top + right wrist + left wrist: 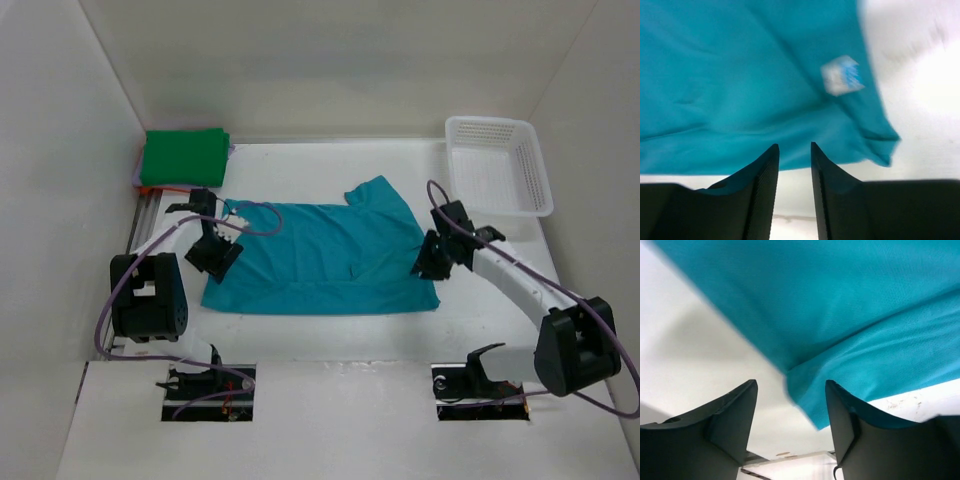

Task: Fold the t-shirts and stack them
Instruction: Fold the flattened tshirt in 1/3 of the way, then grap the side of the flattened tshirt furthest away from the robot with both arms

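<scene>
Lying flat on the table, a teal shirt waits between two open grippers

Spreading across the middle of the white table point(330, 330), the teal t-shirt point(320, 260) lies opened out with one sleeve pointing toward the far side; the white mesh basket point(487, 123) stands at the far right corner, well apart from it, and the folded green t-shirt point(183, 157) sits at the far left corner on top of thin purple point(137, 170) and orange point(150, 186) cloth edges; the left gripper point(212, 258) hangs at the shirt's left edge, jaws well apart, a corner of teal cloth resting loose at the gap and not pinched; the right gripper point(430, 262) is at the shirt's right edge, jaws parted only narrowly with nothing seen between them, the hem just beyond its fingers point(762, 185); a small white label point(841, 75) shows on the cloth
</scene>
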